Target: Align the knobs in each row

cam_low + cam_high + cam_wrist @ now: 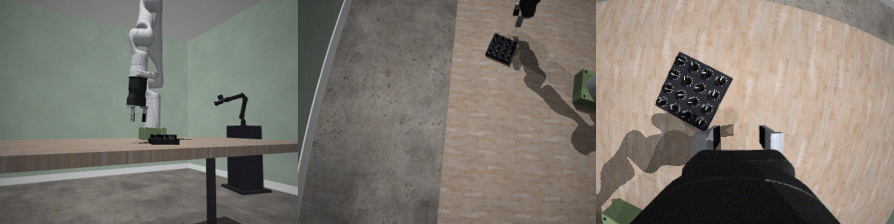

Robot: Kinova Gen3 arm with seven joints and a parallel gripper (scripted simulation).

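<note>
The black knob box (501, 48) stands on the wooden table, turned at an angle, with its rows of small black knobs on top. It also shows in the side view (163, 139) and in the wrist view (693, 91). The knob lines and printed names are too small to read. My gripper (138, 115) is open and empty. It hangs well above the table, to the side of the box and apart from it. In the wrist view its fingers point down at bare table beside the box. In the overhead view only part of the gripper (522, 12) shows at the top edge.
The arm's green base block (584, 88) sits on the table at the right, behind the box in the side view (152, 133). The table's left edge (449, 114) drops to a concrete floor. A black stand with a small black robot arm on top is on the floor at the right.
</note>
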